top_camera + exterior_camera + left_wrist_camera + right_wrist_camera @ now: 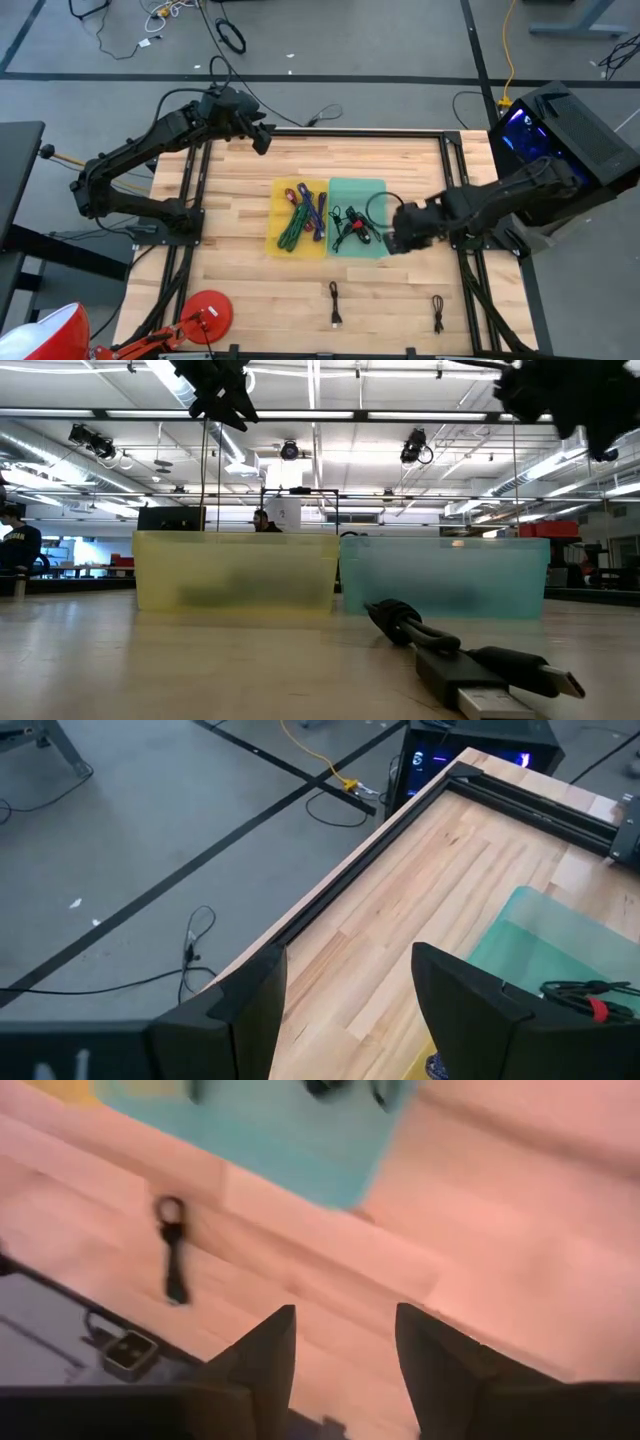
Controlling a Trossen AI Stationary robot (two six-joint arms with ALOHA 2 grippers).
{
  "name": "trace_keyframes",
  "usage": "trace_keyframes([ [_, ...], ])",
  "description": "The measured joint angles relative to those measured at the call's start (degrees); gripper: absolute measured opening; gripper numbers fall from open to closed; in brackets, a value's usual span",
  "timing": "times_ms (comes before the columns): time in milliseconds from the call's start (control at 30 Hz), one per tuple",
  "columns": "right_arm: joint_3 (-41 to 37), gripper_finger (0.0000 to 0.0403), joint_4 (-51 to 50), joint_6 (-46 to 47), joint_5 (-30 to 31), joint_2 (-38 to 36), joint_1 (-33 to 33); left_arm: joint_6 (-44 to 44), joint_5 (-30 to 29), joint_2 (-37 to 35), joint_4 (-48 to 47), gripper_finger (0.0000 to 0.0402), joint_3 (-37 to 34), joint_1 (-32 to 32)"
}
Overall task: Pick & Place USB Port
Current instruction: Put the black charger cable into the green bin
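Right gripper (345, 1350) above the green bin's (357, 195) right edge, fingers apart, empty. Left gripper (350, 1000) parked, open.

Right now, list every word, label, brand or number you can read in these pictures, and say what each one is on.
None can be read.
Yellow bin: no label.
Green bin: no label.
Cable plug in the low view: no marking shows.
Computer case beside the table: lit blue, no text legible.
Room signs behind the bins: too small to read.
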Motion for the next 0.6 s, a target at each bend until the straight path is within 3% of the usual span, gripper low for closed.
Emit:
trace_keyframes([
  [400,0.00,0.0176,-9.85,19.71,-4.56,0.09,14.35,0.03,-0.02,0.00,0.24,0.0220,0.00,0.00],
  [600,-2.80,0.0176,-5.42,32.38,-7.09,0.09,22.51,0.03,-0.02,0.00,1.04,0.0220,0.00,0.00],
])
